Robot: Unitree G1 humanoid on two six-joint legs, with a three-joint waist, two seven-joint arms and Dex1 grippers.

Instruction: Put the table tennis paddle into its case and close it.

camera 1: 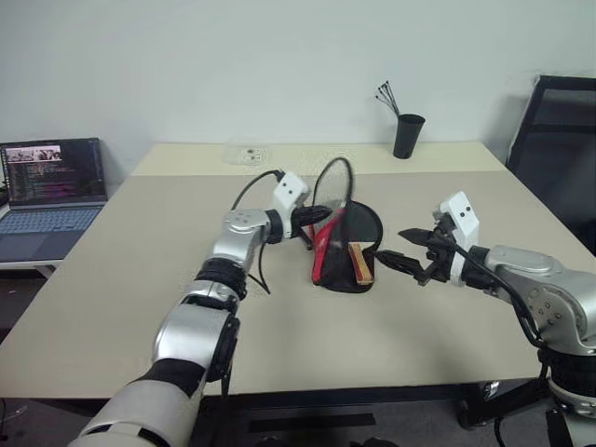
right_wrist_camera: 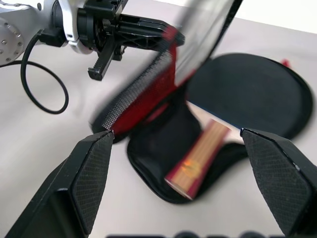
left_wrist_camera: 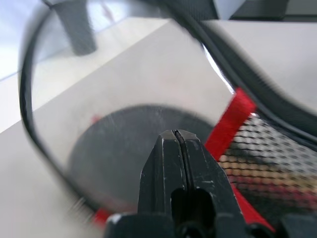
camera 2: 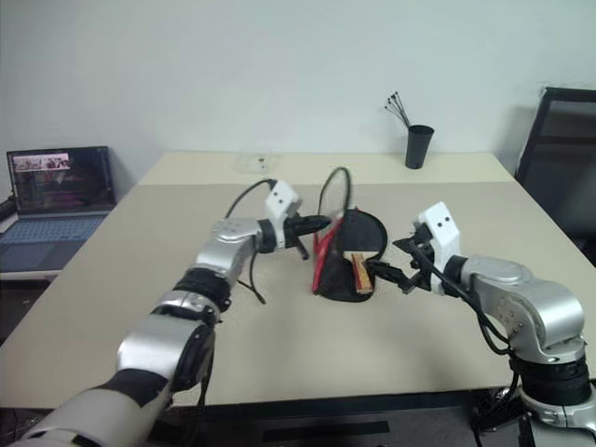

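Silver arms, white wrist housings, looping black cables, black two-fingered left gripper (camera 1: 321, 215).

Left claw (camera 1: 321, 215) pinched closed, arm extended; right claw (camera 1: 402, 251) spread wide, pointing left.

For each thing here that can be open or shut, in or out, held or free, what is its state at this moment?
case: open on the table, its red and mesh flap raised.
table tennis paddle: lying inside the open case, handle showing, held by neither gripper.
left gripper: shut, empty, pushing the case flap over.
right gripper: open, empty, beside the case near the paddle handle.
laptop: open, screen on.
black cup: upright, thin sticks in it.
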